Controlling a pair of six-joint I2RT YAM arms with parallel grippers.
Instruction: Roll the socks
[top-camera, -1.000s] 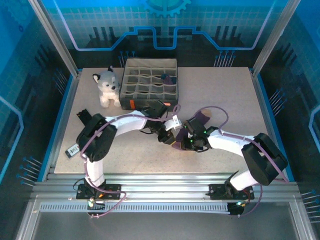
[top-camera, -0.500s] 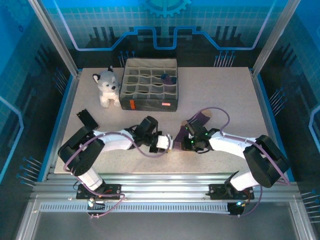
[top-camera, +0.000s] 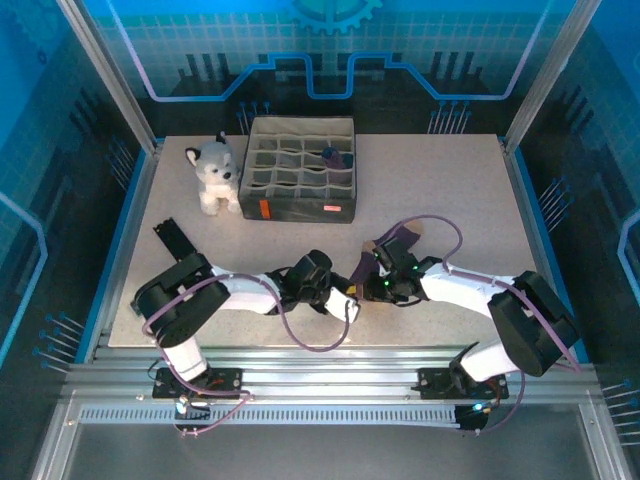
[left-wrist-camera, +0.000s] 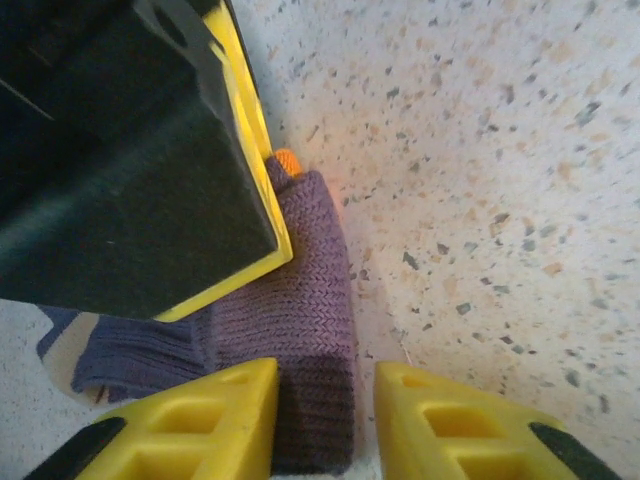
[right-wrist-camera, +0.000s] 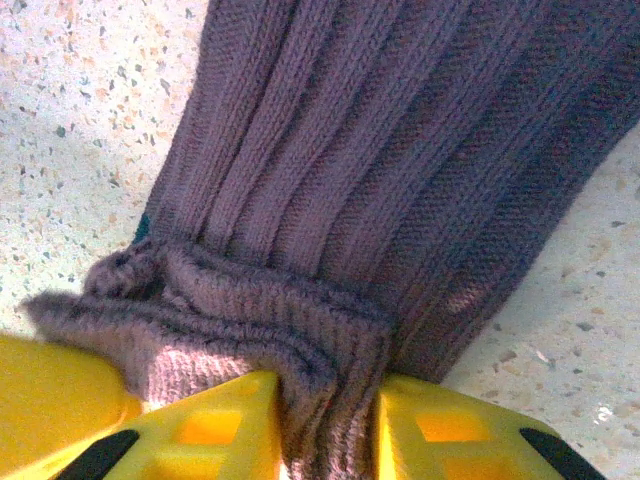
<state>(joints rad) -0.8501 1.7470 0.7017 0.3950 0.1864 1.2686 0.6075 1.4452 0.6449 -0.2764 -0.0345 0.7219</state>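
The purple knit socks (top-camera: 362, 268) lie bunched in front of centre on the table, between my two grippers. My right gripper (top-camera: 370, 284) is shut on a gathered fold of the ribbed purple socks (right-wrist-camera: 330, 200), with fabric squeezed between its jaws (right-wrist-camera: 330, 410). My left gripper (top-camera: 345, 303) stands open astride a purple sock end (left-wrist-camera: 310, 300). Its left finger (left-wrist-camera: 200, 420) touches the knit, and bare table shows before the right finger (left-wrist-camera: 450, 420). An orange cuff edge (left-wrist-camera: 287, 160) peeks beside the right gripper's black and yellow finger (left-wrist-camera: 130, 150).
A grey-and-white plush husky (top-camera: 214, 176) sits at the back left beside a grey compartment organiser (top-camera: 300, 211) holding a dark item (top-camera: 335, 155). A small black object (top-camera: 174, 238) lies at the left. Both arms meet low over the front middle.
My left arm moved down a little and brought its gripper against the sock end. My right gripper kept its hold and barely shifted.
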